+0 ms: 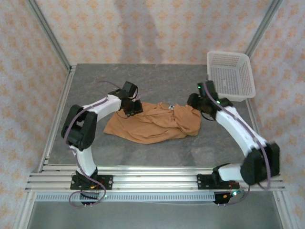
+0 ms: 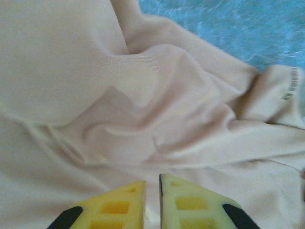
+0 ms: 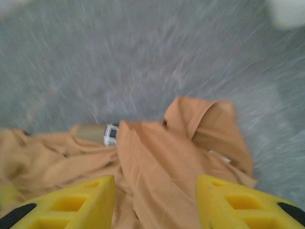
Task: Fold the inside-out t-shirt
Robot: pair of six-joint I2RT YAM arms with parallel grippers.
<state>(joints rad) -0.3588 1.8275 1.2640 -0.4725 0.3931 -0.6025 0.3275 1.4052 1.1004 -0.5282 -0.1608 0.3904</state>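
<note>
Left gripper (image 2: 152,179): sitting narrow, slim gap, nothing pinched, hovering over cloth.
Right gripper (image 3: 156,177): partly open, empty, over the bunched end.
T-shirt (image 1: 152,125): lying crumpled mid table (image 1: 143,76), bunching rightward.
Risk: grabbing stacked layers — probably folding a wad.
Count: one T-shirt, one basket (image 1: 248,76), two grippers.

Grey mottled tabletop (image 1: 143,157). Orange-tan t-shirt (image 1: 152,124) lay crumpled on it near the middle, flatter on the left and bunched up higher on the right, with a small white label (image 1: 169,105) showing at its far edge. White plastic basket (image 1: 231,76) sat at the far right corner, well apart from the shirt.
</note>
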